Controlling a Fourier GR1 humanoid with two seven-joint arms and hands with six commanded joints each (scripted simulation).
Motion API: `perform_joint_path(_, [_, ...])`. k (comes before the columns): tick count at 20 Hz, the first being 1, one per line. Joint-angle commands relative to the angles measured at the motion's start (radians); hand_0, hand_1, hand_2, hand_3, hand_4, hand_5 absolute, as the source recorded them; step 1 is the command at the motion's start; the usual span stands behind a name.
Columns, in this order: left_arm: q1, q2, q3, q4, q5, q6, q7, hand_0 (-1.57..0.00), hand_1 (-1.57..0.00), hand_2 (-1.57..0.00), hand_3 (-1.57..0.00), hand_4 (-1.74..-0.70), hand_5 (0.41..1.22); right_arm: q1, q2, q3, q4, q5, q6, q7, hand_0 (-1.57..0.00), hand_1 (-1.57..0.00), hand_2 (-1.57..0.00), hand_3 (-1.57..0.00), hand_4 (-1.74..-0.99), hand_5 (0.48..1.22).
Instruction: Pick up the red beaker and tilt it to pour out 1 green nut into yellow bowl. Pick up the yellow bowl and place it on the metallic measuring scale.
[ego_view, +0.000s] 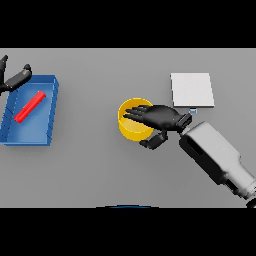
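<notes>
The yellow bowl (131, 125) stands near the table's middle. My right hand (162, 117) lies over the bowl's right rim, fingers stretched straight across its opening and the thumb (154, 141) hanging below the rim, open. The bowl's inside is partly hidden by the hand. The metallic measuring scale (192, 89), a pale square plate, sits just behind and to the right of the bowl. The red beaker (30, 106) lies on its side inside the blue tray (47, 131) at the left. My left hand (15, 79) shows at the far left edge, above the tray's back corner, fingers relaxed.
The blue tray has raised walls and takes up the left side of the table. My right forearm (217, 155) slants in from the lower right.
</notes>
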Motion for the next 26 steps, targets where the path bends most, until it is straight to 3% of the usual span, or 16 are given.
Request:
perform_joint_path(1, [0.008,0.001,-0.003,-0.01,0.0,0.004,0.003,0.0,0.0,0.0,0.0,-0.8,0.723,-0.006,0.001,0.008,0.011,0.006,0.004,-0.005,0.0,0.0,0.0,0.0,-1.273,0.687])
perform_joint_path(5, [0.007,0.008,-0.002,-0.02,0.001,0.004,0.004,0.0,0.0,0.0,0.0,-0.79,0.727,-0.013,-0.007,0.014,0.035,0.002,0.017,-0.041,0.0,0.0,0.0,0.0,-1.281,0.702])
perform_joint_path(9, [0.002,0.009,-0.008,-0.034,-0.004,0.01,0.019,0.0,0.0,0.0,0.0,-0.79,0.729,-0.016,0.025,0.026,0.068,0.01,-0.008,-0.05,0.0,0.0,-0.02,-0.04,-1.289,0.721])
perform_joint_path(12, [0.005,0.001,-0.011,-0.026,-0.008,0.019,0.024,0.0,0.0,0.0,0.0,-0.79,0.732,-0.024,0.032,0.016,0.075,0.002,0.001,-0.025,0.0,-0.01,-0.08,-0.12,-1.333,0.8])
perform_joint_path(14, [0.01,0.008,-0.011,-0.05,-0.001,0.022,0.033,0.0,0.0,0.0,0.0,-0.8,0.73,-0.025,0.043,0.021,0.078,0.002,0.007,-0.02,-0.17,-0.14,-0.2,-0.24,-1.396,0.875])
perform_joint_path(16, [0.005,0.015,-0.009,-0.049,-0.006,0.02,0.029,0.0,0.0,0.0,0.0,-0.79,0.729,-0.017,0.025,0.029,0.071,0.011,0.008,-0.044,-0.47,-0.38,-0.38,-0.42,-1.479,0.999])
perform_joint_path(18, [0.005,0.01,-0.015,-0.051,-0.008,0.022,0.041,0.0,0.0,0.0,0.0,-0.79,0.732,-0.032,0.025,0.029,0.08,0.015,0.01,-0.042,-0.78,-0.65,-0.59,-0.83,-1.469,1.079])
perform_joint_path(19, [0.013,0.017,-0.009,-0.05,-0.002,0.019,0.031,0.0,0.0,0.0,0.0,-0.79,0.733,-0.034,0.034,0.029,0.087,0.009,0.013,-0.027,-0.94,-0.81,-0.79,-0.98,-1.521,1.108])
perform_joint_path(20, [0.005,0.009,-0.01,-0.042,-0.004,0.017,0.029,0.0,0.0,0.0,0.0,-0.79,0.735,-0.032,0.02,0.03,0.087,0.004,0.006,-0.056,-1.06,-0.96,-0.94,-1.0,-1.561,1.13])
perform_joint_path(22, [0.007,0.007,-0.012,-0.036,-0.007,0.018,0.022,0.0,0.0,0.0,0.0,-0.79,0.735,-0.038,0.026,0.034,0.084,-0.001,0.015,-0.049,-1.25,-1.18,-1.17,-1.05,-1.621,1.163])
perform_joint_path(26, [0.005,0.004,-0.006,-0.032,-0.003,0.017,0.014,0.0,0.0,0.0,0.0,-0.79,0.727,-0.029,0.002,0.032,0.042,-0.012,0.04,-0.005,-1.44,-1.41,-1.41,-1.15,-1.683,1.197])
